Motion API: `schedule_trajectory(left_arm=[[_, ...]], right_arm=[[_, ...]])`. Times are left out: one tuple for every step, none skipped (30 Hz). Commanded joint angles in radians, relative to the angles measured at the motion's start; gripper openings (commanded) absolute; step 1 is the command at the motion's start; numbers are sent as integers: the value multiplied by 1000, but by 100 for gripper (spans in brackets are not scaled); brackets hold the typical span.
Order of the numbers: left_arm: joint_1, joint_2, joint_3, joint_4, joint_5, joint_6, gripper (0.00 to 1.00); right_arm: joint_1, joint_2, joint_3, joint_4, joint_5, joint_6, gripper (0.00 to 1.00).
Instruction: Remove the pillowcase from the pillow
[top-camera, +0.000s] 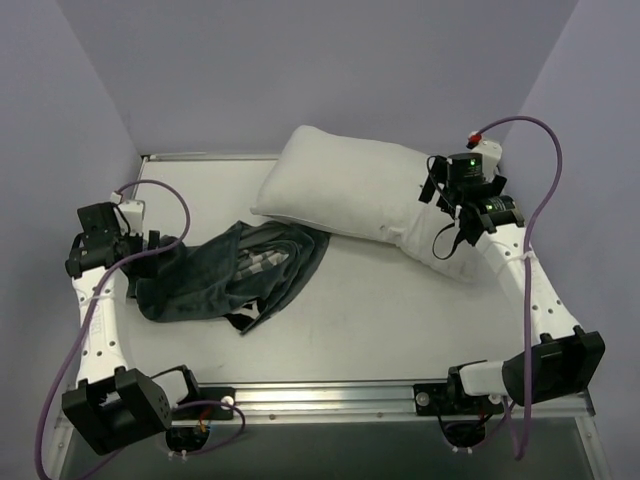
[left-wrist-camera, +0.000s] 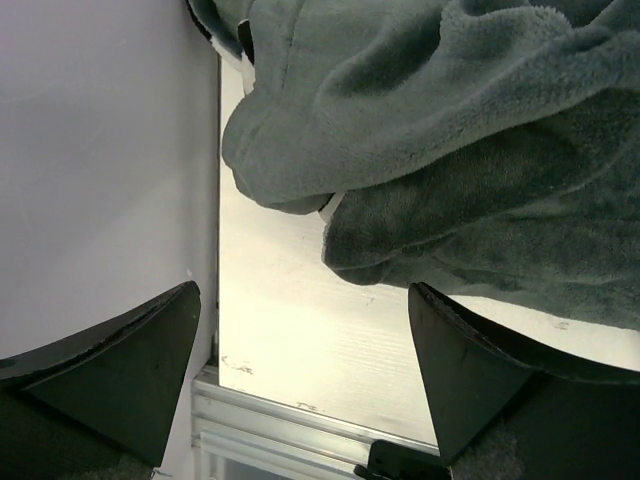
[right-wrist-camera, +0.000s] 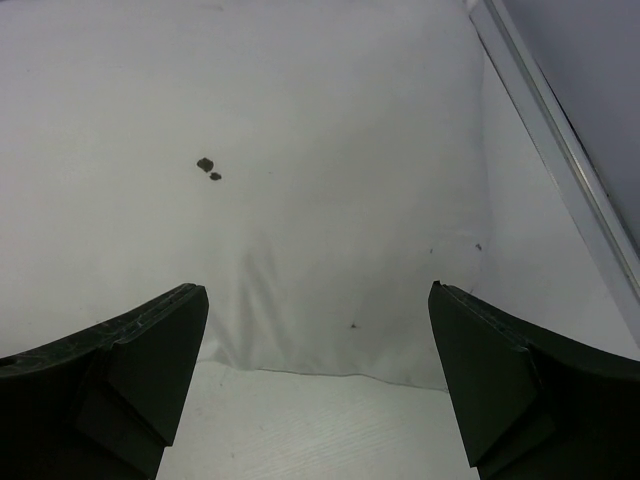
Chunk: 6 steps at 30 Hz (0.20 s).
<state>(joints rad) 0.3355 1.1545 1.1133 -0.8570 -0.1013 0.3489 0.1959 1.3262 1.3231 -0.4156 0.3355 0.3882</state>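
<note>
left gripper wide open, holding nothing, crumpled pillowcase just ahead of it, grey side up, off the pillow. right gripper wide open, empty, at pillow's right end. white worktop, lilac walls.

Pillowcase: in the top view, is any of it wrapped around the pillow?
No, the pillowcase lies crumpled on the table beside the pillow, which shows bare white all over.
</note>
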Motion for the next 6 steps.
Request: schedule_trajectory(left_arm=[[7, -55, -7, 13, -14, -19, 94], [7, -62, -12, 15, -14, -19, 94], [7, -65, -12, 12, -14, -22, 94], [7, -65, -12, 10, -11, -24, 94], [7, -65, -9, 3, -9, -24, 94], [7, -64, -7, 0, -9, -27, 94]], right_arm=[[-6, 2, 1, -5, 46, -11, 100], [-6, 1, -4, -2, 49, -12, 100], [-6, -2, -5, 0, 54, -11, 100], [-6, -4, -7, 0, 57, -8, 100], [-6, -13, -16, 4, 72, -6, 100], [-6, -22, -27, 26, 79, -8, 100]])
